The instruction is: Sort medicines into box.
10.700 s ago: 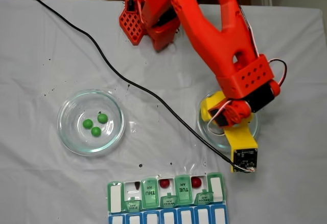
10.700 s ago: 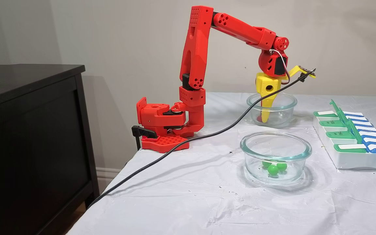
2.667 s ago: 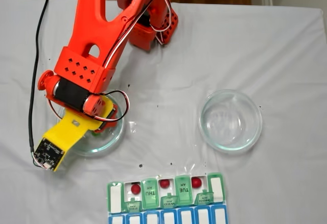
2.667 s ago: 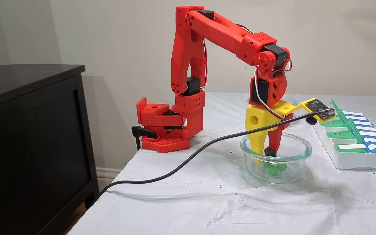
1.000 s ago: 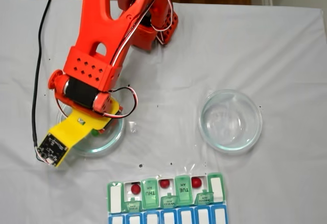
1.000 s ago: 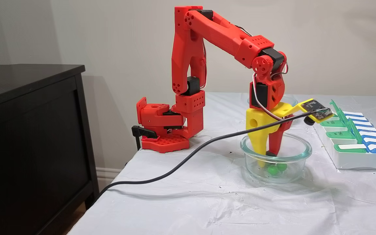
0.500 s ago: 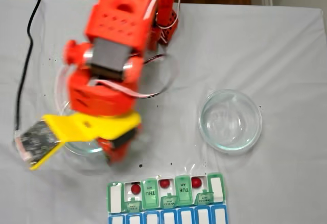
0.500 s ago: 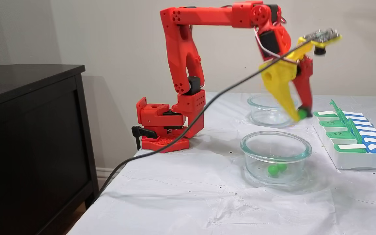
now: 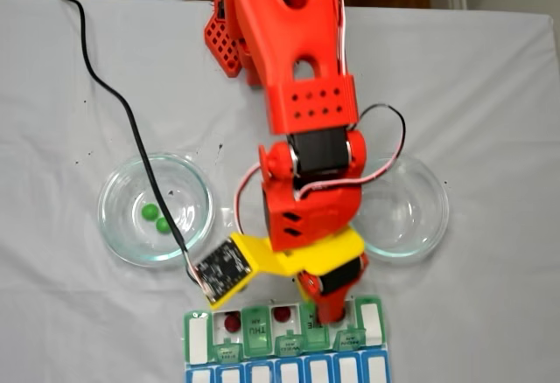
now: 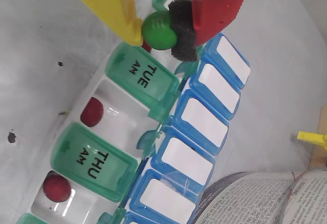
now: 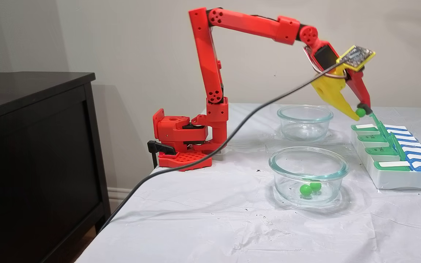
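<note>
My gripper [image 10: 159, 28] is shut on a green medicine ball [image 10: 158, 30], pinched between the yellow finger and the black pad of the red finger. In the side fixed view the gripper [image 11: 359, 112] hangs just above the far end of the box [image 11: 397, 181]. The box [image 10: 145, 75] has green lids marked TUE AM and THU AM. Red balls [image 10: 92, 111] [image 10: 56, 188] lie in its open compartments. Two green balls [image 9: 149, 212] [image 9: 163, 224] rest in the left glass dish [image 9: 114, 177]. The arm hides part of the TUE AM lid and of the open compartment to its right in the overhead fixed view.
A second glass dish [image 9: 429, 208] stands at the right with nothing in it. A black cable [image 9: 114, 103] runs across the cloth to the wrist camera. A dark cabinet [image 11: 31, 146] stands beside the table. Printed paper [image 10: 255, 198] lies beyond the box.
The gripper closed on a green ball in the left dish, lifted it and swung right to above the box. That dish went from three green balls to two.
</note>
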Available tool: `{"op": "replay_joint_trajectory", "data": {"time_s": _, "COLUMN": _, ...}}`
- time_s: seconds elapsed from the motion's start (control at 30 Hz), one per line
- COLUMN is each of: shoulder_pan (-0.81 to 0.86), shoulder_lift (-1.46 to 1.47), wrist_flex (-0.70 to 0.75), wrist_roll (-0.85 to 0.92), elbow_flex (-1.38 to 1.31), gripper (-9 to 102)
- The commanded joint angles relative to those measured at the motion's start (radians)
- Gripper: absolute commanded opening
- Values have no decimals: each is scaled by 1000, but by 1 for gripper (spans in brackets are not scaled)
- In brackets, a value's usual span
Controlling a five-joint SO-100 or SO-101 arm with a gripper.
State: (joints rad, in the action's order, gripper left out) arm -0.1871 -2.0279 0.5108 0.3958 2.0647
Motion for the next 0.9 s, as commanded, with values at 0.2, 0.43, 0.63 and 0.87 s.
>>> {"op": "replay_joint_trajectory", "data": {"time_s": 0.2, "shoulder_pan": -60, "shoulder_lift": -41, "wrist_flex": -51, "wrist_roll": -17, "elbow_flex": 2, "gripper": 0}}
{"op": "replay_joint_trajectory", "data": {"time_s": 0.43, "shoulder_pan": -78, "shoulder_lift": -81, "wrist_flex": -23, "wrist_roll": 3, "elbow_flex": 37, "gripper": 0}}
{"op": "replay_joint_trajectory", "data": {"time_s": 0.63, "shoulder_pan": -78, "shoulder_lift": 0, "wrist_flex": -103, "wrist_roll": -5, "elbow_flex": 18, "gripper": 0}}
{"op": "replay_joint_trajectory", "data": {"time_s": 0.87, "shoulder_pan": -71, "shoulder_lift": -23, "wrist_flex": -149, "wrist_roll": -5, "elbow_flex": 32, "gripper": 0}}
